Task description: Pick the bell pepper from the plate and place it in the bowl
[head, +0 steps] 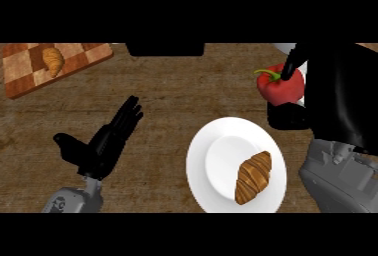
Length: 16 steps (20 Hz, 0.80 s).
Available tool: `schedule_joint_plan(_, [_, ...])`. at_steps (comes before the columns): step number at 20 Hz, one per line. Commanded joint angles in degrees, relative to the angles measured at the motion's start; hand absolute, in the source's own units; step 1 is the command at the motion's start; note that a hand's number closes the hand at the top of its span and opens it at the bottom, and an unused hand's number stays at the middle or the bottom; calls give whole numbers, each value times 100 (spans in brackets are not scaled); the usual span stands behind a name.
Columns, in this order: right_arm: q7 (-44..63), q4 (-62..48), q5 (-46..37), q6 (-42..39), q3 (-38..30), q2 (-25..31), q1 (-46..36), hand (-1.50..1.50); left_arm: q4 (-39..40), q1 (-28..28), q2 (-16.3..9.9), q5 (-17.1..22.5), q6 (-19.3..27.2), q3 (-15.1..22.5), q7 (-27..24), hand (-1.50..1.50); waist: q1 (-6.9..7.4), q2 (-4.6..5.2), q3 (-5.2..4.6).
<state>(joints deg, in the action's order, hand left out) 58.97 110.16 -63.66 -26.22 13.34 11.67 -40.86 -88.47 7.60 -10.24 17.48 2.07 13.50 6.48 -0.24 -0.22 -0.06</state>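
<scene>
A steep downward view onto a brown, rough-grained counter top [170, 95].

At the upper right, the robot's right hand [325, 95], black and large in the frame, is curled round a glossy red bell pepper [283, 86]. One black finger [292, 64] crosses the top of the pepper and the thumb [286, 118] sits beneath it, so the pepper is pinched between them. The pepper is off the plate, up and to the right of the plate's rim. Its curved green stem [268, 74] points toward the upper left of the view, and its long axis runs from there down to the lower right, so it is tilted rather than upright. Small white patches show just behind the pepper and at the top edge beside the hand; what they belong to cannot be told, as the hand covers most of that area.

Below the pepper lies a round white plate [214, 160]. On its right half rests a brown, dark-striped croissant [253, 178], its length running nearly up and down the view.

At the lower left, the left hand [100, 145] rests open, fingers straight and pointing toward the upper right, thumb spread to the left, holding nothing.

In the upper left corner sits a brown-and-tan checkered wooden board [29, 70], and a small golden croissant [53, 61] lies on it. A dark rectangular shape [165, 49] sits at the top edge, centre.
</scene>
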Motion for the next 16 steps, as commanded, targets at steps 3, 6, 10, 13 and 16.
schedule_joint_plan(3, [-5,-675,-75,-107,-912,286,-143,150,-74,-221,-30,20,-229,-31,-130,0,51,24,4])
schedule_joint_plan(6, [-578,-1142,-112,554,-1298,390,-136,150,-199,-6,10,-46,-97,-104,153,0,64,27,6])
schedule_joint_plan(10, [-1418,-2017,115,1065,-1923,791,-167,150,-230,-293,-13,-100,-251,-121,-92,0,89,36,7])
schedule_joint_plan(13, [-2023,-2979,78,1596,-2128,1084,-261,150,130,-8,144,-200,-177,-182,-186,0,95,54,7])
schedule_joint_plan(16, [-2341,-3670,-178,2140,-2061,1140,-229,150,-193,186,128,-143,-95,-231,348,0,103,45,8])
